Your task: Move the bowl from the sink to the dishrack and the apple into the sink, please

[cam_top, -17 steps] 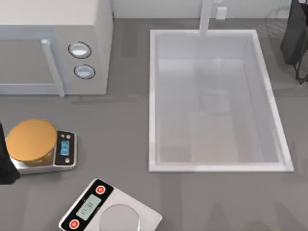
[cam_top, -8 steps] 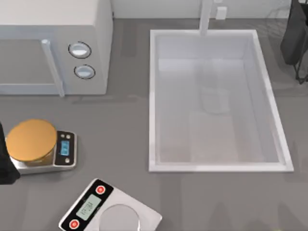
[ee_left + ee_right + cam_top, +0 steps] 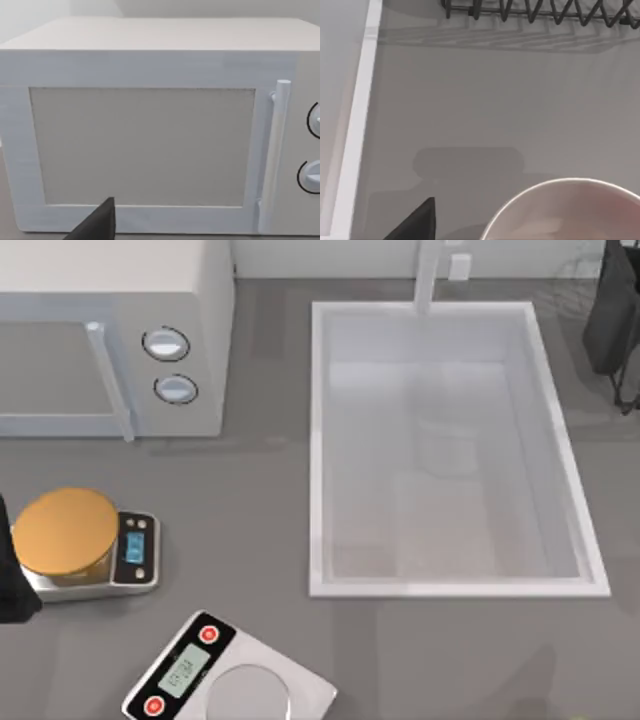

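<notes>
The sink (image 3: 318, 440) is a white basin right of the table's middle, with a faucet post (image 3: 428, 275) at its far short side and nothing lying in it. The bowl is partly in the right wrist view, and the apple is out of view. The dishrack (image 3: 540, 10) shows as dark wire in the right wrist view, beyond the sink's rim (image 3: 362, 100). My right arm (image 3: 612, 320) hangs at the far right edge, with one dark fingertip (image 3: 417, 220) of its gripper showing. My left arm (image 3: 8, 580) sits at the left edge, one fingertip (image 3: 97, 222) facing the microwave.
A white microwave (image 3: 110, 330) fills the far left. An orange-topped scale (image 3: 70, 540) stands at the left, a second scale (image 3: 225, 675) at the front. A pale round rim (image 3: 570, 210) sits close under the right wrist camera.
Faint shadows on the sink floor and the front of the table have shifted slightly. Neither arm nor any object has visibly moved.
</notes>
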`<state>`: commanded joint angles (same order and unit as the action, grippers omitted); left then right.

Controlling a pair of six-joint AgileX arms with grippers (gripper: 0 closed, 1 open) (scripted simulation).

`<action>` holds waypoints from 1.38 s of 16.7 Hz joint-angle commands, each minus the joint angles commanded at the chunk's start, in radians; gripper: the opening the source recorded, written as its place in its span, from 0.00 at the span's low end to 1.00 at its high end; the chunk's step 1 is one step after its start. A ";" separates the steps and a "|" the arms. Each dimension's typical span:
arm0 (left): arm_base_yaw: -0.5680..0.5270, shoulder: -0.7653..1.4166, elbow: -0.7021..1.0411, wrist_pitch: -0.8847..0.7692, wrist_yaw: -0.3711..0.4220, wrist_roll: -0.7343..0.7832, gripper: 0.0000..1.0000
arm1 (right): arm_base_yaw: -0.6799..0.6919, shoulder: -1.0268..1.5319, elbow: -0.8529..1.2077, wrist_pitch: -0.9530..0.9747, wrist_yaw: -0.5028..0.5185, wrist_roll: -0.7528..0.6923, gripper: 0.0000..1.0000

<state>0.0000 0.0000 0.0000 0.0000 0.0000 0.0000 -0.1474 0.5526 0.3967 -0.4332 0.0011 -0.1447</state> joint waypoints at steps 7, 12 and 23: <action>0.000 0.000 0.000 0.000 0.000 0.000 1.00 | -0.146 0.631 0.394 -0.432 -0.001 -0.143 1.00; 0.000 0.000 0.000 0.000 0.000 0.000 1.00 | -0.209 0.892 0.563 -0.618 -0.001 -0.204 1.00; 0.000 0.000 0.000 0.000 0.000 0.000 1.00 | -0.214 0.993 0.504 -0.529 -0.001 -0.209 1.00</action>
<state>0.0000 0.0000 0.0000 0.0000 0.0000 0.0000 -0.3614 1.5459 0.9004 -0.9625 0.0003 -0.3540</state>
